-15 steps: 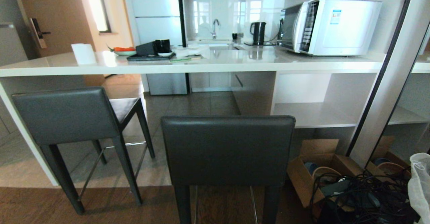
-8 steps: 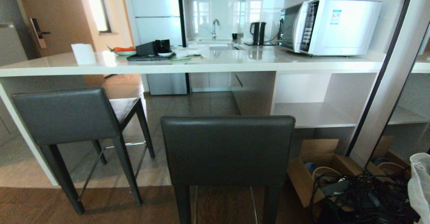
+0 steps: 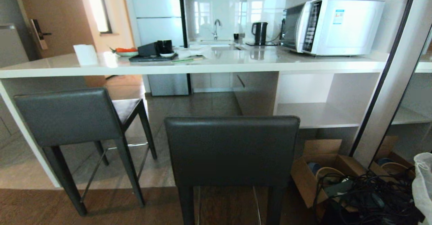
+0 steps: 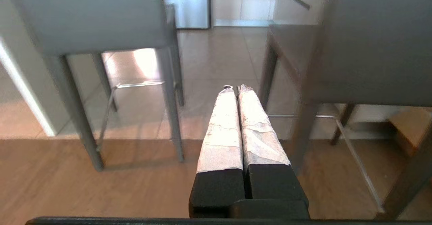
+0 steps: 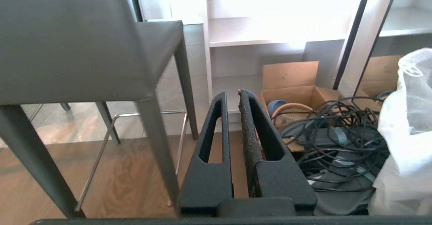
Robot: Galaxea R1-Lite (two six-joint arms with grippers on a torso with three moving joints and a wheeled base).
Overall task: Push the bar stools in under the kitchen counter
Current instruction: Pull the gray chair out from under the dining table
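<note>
Two bar stools stand in front of the kitchen counter (image 3: 209, 66). The left stool (image 3: 67, 115) is turned at an angle, its seat partly under the white slab. The near stool (image 3: 231, 149) stands square, its backrest well short of the counter edge. Neither gripper shows in the head view. In the left wrist view my left gripper (image 4: 236, 88) is shut and empty, low over the floor between the left stool (image 4: 87, 16) and the near stool (image 4: 378, 49). My right gripper (image 5: 233, 92) has its fingers close together, holding nothing, beside the near stool (image 5: 67, 43).
The counter's white side panel (image 3: 23, 130) stands by the left stool. Open white shelving (image 3: 320, 113) is at the right end. A cardboard box (image 3: 320, 174), tangled cables (image 3: 364, 198) and a white bag (image 3: 423, 181) lie on the floor at the right. A microwave (image 3: 334, 26) stands on the counter.
The whole head view has shifted slightly to the right, so the camera has moved a little. The stools keep their places relative to the counter.
</note>
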